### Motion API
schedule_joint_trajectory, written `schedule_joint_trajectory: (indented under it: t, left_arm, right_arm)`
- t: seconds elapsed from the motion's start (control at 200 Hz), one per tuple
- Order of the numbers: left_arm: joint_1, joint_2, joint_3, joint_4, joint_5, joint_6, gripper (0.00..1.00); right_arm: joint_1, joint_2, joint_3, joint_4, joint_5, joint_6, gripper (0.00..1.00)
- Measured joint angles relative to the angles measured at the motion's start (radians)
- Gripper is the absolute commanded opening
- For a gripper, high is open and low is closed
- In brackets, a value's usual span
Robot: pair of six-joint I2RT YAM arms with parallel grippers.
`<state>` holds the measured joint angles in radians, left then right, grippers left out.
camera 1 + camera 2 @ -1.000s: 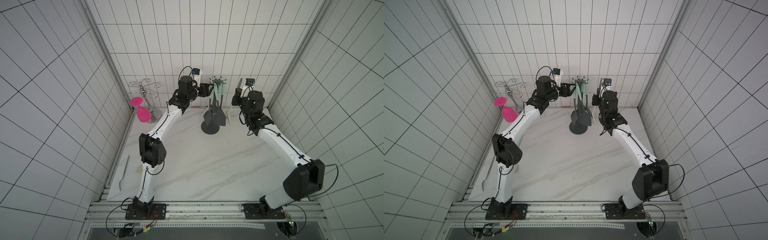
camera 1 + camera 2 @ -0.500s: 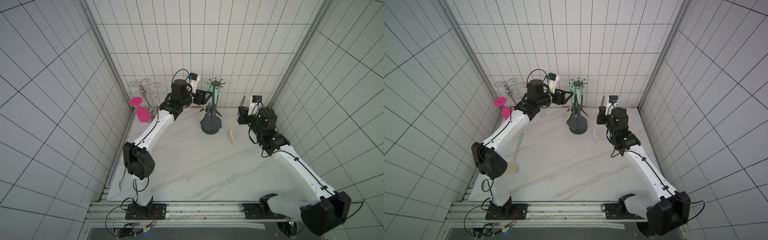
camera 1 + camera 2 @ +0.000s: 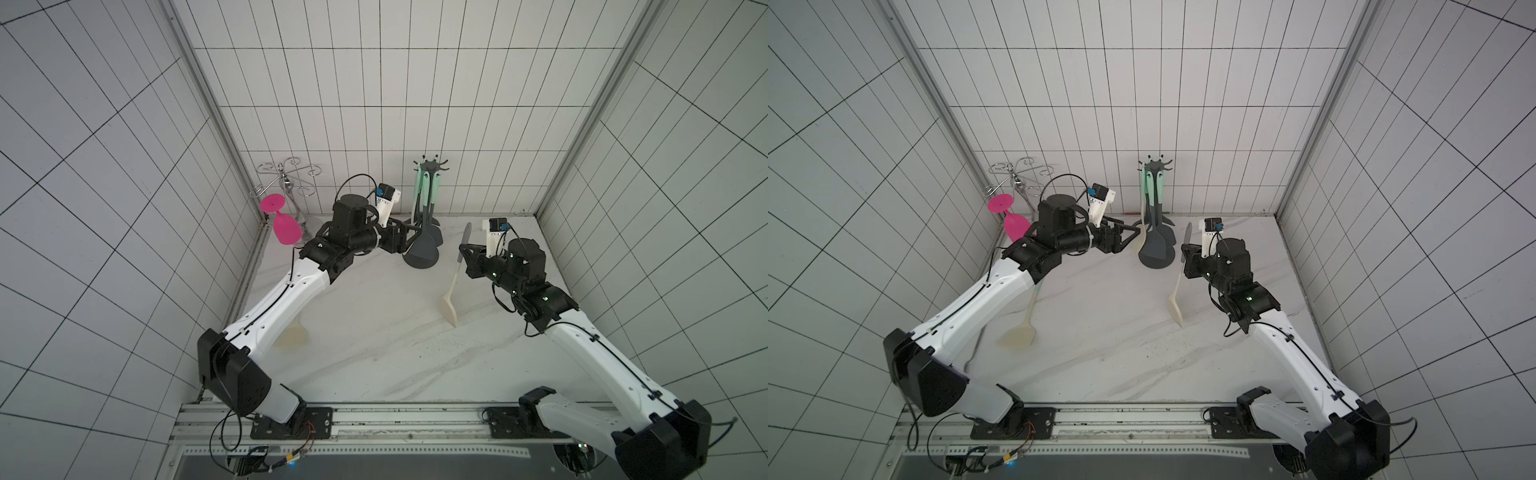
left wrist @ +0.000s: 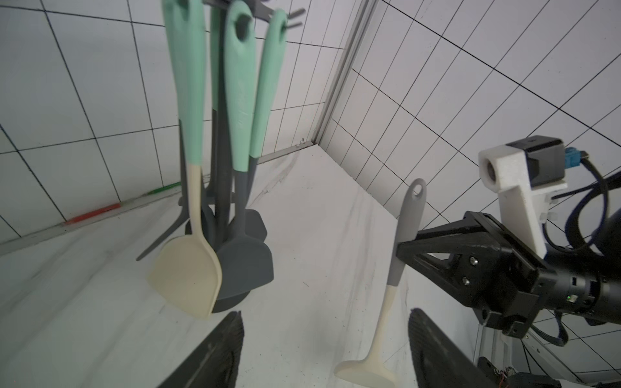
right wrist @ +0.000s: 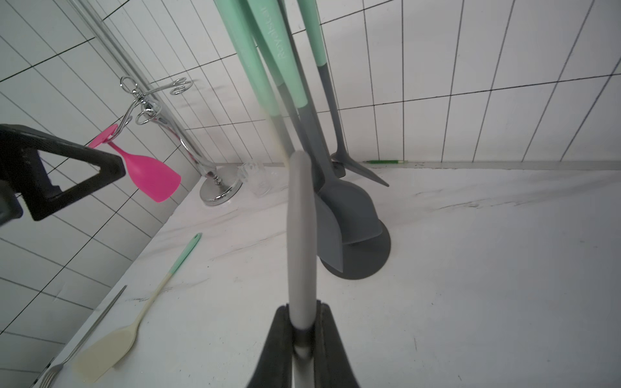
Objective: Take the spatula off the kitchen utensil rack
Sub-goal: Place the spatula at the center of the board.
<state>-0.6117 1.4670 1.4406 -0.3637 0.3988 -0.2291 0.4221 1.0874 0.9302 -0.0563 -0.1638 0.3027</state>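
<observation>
The kitchen utensil rack (image 3: 420, 259) (image 3: 1156, 261) stands by the back wall, with mint-handled utensils (image 4: 239, 100) hanging from its crown (image 3: 432, 167). A spatula (image 3: 451, 291) (image 3: 1177, 297) with a grey handle (image 5: 302, 235) and cream blade (image 4: 366, 373) is off the rack, to its right. My right gripper (image 3: 463, 251) (image 5: 304, 307) is shut on its handle, and the blade hangs just above the tabletop. My left gripper (image 3: 409, 237) (image 4: 324, 314) stands open and empty just left of the hanging blades (image 4: 248, 268).
A second cream spatula (image 3: 1017, 336) (image 5: 104, 352) with a mint handle lies on the table under my left arm, with a fork (image 5: 87, 336) beside it. A chrome glass holder (image 3: 286, 183) with a pink glass (image 3: 282, 226) stands in the back left corner.
My right arm has carried the spatula away from the rack, toward the front of the table and downward. My left gripper has moved back from the rack's crown, toward the front of the table.
</observation>
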Motion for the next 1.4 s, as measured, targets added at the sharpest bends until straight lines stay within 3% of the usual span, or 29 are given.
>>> schedule_joint_trajectory:
  t: [0.095,0.185,0.455,0.835,0.915,1.059,1.219,1.309,1.399]
  left_arm:
    - [-0.127,-0.045,-0.072,0.033,-0.07,-0.034,0.71]
    - [-0.184,-0.078,-0.13,0.095,-0.134,-0.107,0.67]
    - [-0.172,-0.056,-0.133,0.151,-0.288,-0.296,0.64]
    - [-0.164,0.061,-0.142,0.185,-0.259,-0.371,0.65]
    - [-0.158,0.061,-0.159,0.191,-0.241,-0.387,0.52]
    - [-0.16,0.061,-0.181,0.23,-0.179,-0.385,0.02]
    - [-0.115,0.052,-0.2,0.224,-0.09,-0.344,0.0]
    - [-0.054,0.024,-0.204,0.203,0.008,-0.291,0.0]
    - [0.047,-0.024,-0.21,0.194,0.143,-0.231,0.0]
  right_arm:
    - [0.041,-0.002,-0.043,0.012,-0.013,-0.001,0.0]
    - [0.083,-0.006,-0.091,0.039,-0.014,-0.006,0.0]
    - [0.199,-0.027,-0.114,0.071,0.035,-0.072,0.0]
    - [0.261,-0.006,-0.1,0.037,0.077,-0.177,0.0]
    - [0.266,-0.006,-0.1,0.037,0.085,-0.184,0.0]
    - [0.278,-0.006,-0.1,0.024,0.091,-0.188,0.0]
    - [0.28,-0.006,-0.09,-0.01,0.047,-0.184,0.46]
    - [0.257,-0.006,-0.043,-0.047,-0.078,-0.152,0.54]
    - [0.179,-0.006,0.003,-0.056,-0.271,-0.08,0.55]
